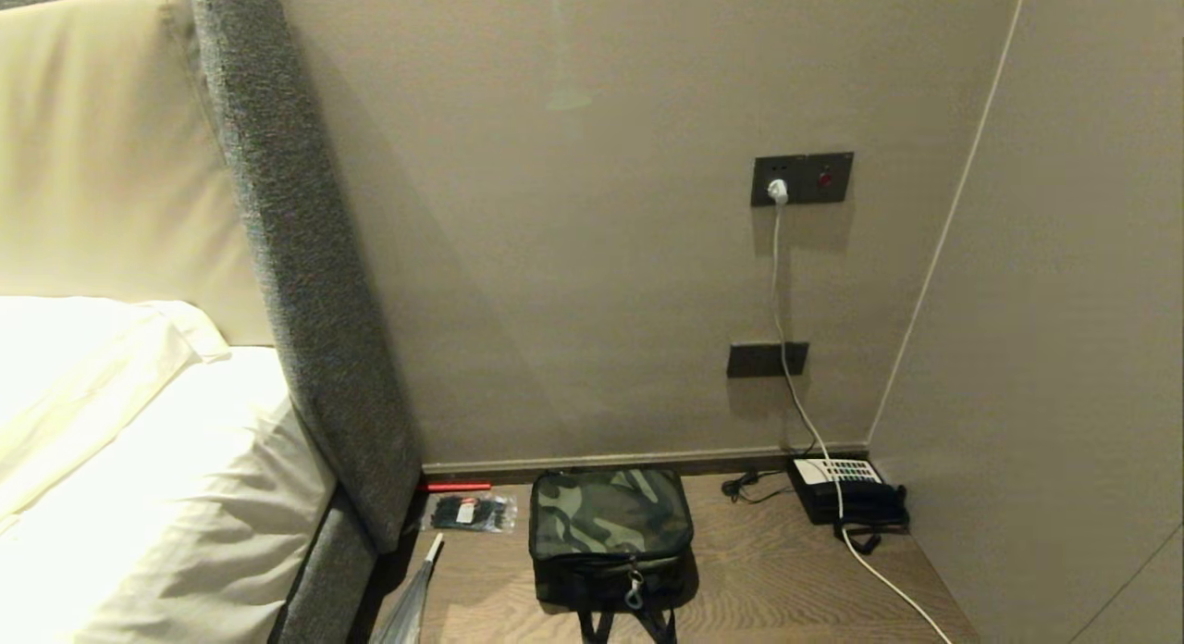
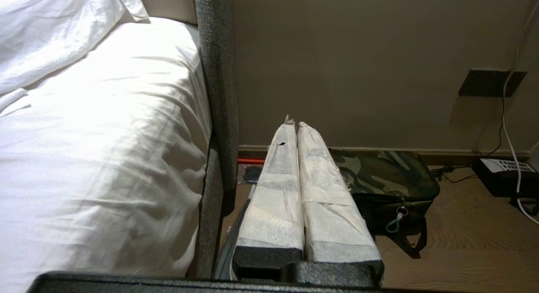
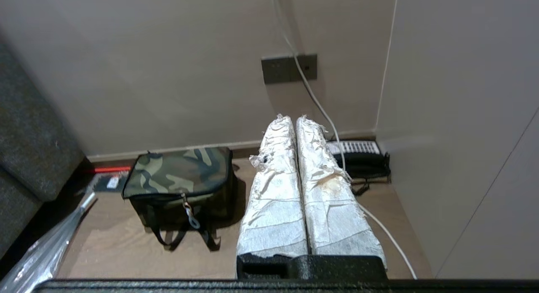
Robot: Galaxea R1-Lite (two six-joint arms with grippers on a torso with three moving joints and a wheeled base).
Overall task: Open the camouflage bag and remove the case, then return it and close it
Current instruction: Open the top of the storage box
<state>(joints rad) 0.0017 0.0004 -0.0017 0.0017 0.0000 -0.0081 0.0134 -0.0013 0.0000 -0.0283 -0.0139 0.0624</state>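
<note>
The camouflage bag sits zipped shut on the wooden bedside surface, its zipper pull with a pale loop hanging at the front and black straps below. It also shows in the left wrist view and the right wrist view. The case is hidden. My left gripper is shut, held back from the bag with nothing between its white-wrapped fingers. My right gripper is shut too, held off to the bag's right side and empty. Neither arm shows in the head view.
A black telephone with white keypad stands at the back right, a white cable running down across it from a wall socket. A red bar, a small plastic packet and a clear bag lie left. The grey bed frame and white bedding border the left, walls behind and right.
</note>
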